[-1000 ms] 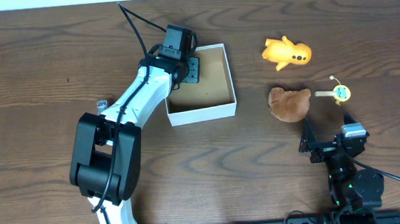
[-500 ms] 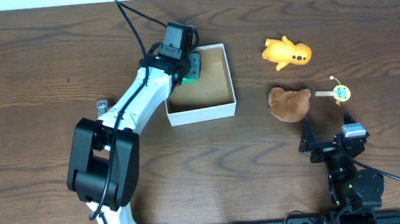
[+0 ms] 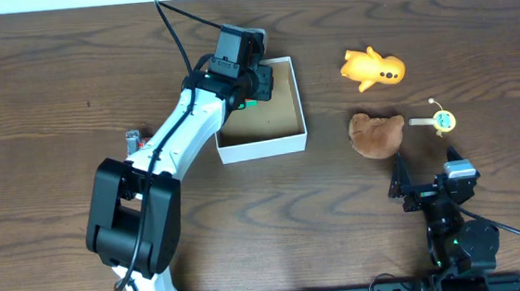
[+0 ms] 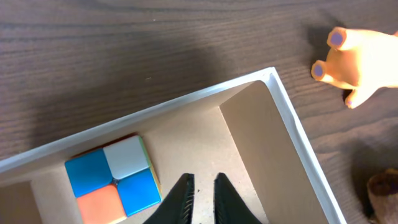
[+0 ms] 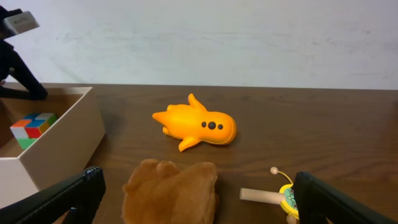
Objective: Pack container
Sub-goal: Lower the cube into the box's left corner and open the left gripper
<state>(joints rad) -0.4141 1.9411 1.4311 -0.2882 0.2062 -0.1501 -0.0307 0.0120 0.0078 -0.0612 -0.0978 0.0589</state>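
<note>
Counter point(image 3: 42, 88): dark brown wood, under a pale wall.
Container point(image 3: 279, 145): sat on the counter, near the centre, with a colored cube point(image 4: 115, 180) in its far corner.
Left pincer point(image 4: 200, 190): hung above the container floor beside the cube, fingers nearly together, holding nothing.
Right pincer point(image 5: 193, 196): spread wide, low at the near right, empty.
Orange toy point(image 5: 196, 126), brown plush point(image 5: 169, 190): lay right of the container.

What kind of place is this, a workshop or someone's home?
Probably a robot test bench: two arms mounted at a wooden table, with only a white box, a puzzle cube and toys like an orange squid laid out.
</note>
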